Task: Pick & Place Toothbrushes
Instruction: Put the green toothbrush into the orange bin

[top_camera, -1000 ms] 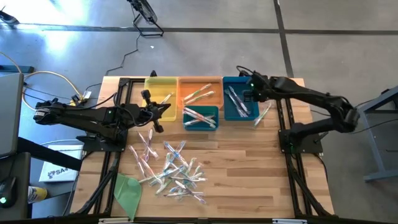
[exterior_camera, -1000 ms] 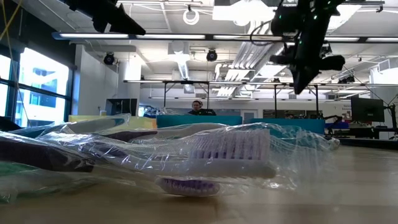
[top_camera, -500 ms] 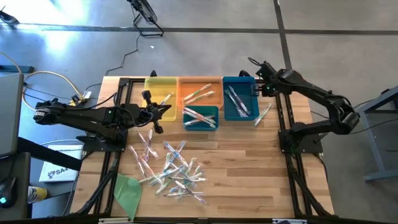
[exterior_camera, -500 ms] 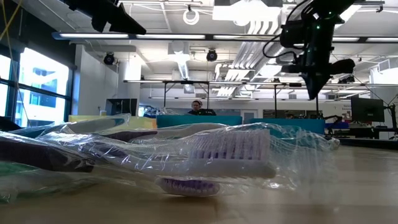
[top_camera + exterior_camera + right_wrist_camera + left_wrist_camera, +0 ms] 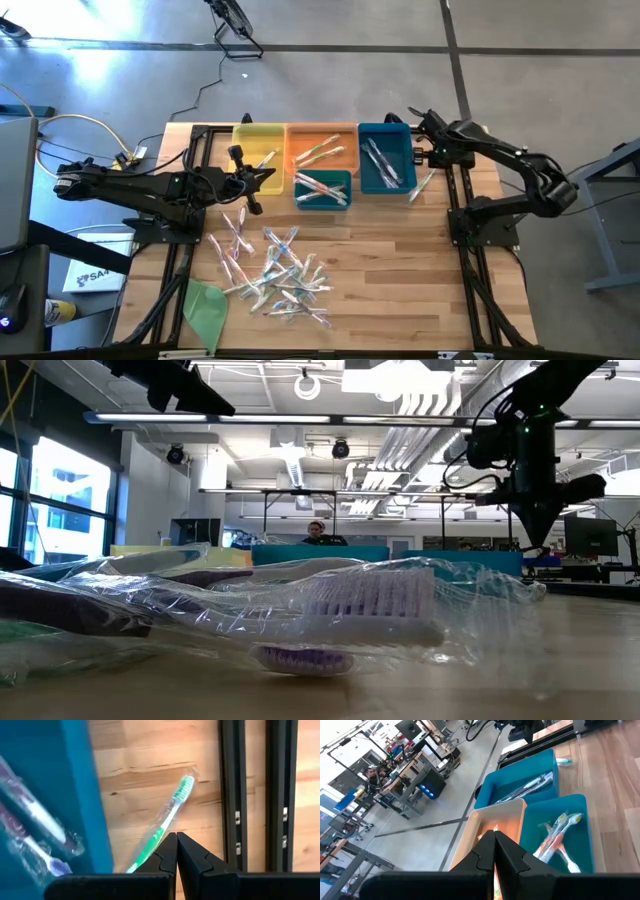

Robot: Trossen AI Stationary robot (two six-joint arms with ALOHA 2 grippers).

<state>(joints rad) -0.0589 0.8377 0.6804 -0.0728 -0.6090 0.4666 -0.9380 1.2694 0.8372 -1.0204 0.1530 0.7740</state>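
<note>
Hanging past the far right corner of the dark blue bin [image 5: 385,157], the right gripper [image 5: 418,122] is clenched on nothing, its dark fingers [image 5: 167,851] pressed flat together above a green toothbrush [image 5: 162,827] in clear crinkled wrap lying on the wood just beside the bin's wall. The left gripper [image 5: 240,153] is likewise pinched closed and empty, at the edge of the yellow bin [image 5: 258,145]. More wrapped toothbrushes [image 5: 275,268] lie scattered in a loose pile on the plank table [image 5: 400,280], with others inside the orange bin [image 5: 322,146], the small teal bin [image 5: 322,188] and the dark blue one. A flat green sheet [image 5: 205,308] sits at the table's near left corner. Printed letters can be read on a white box left of the table.
</note>
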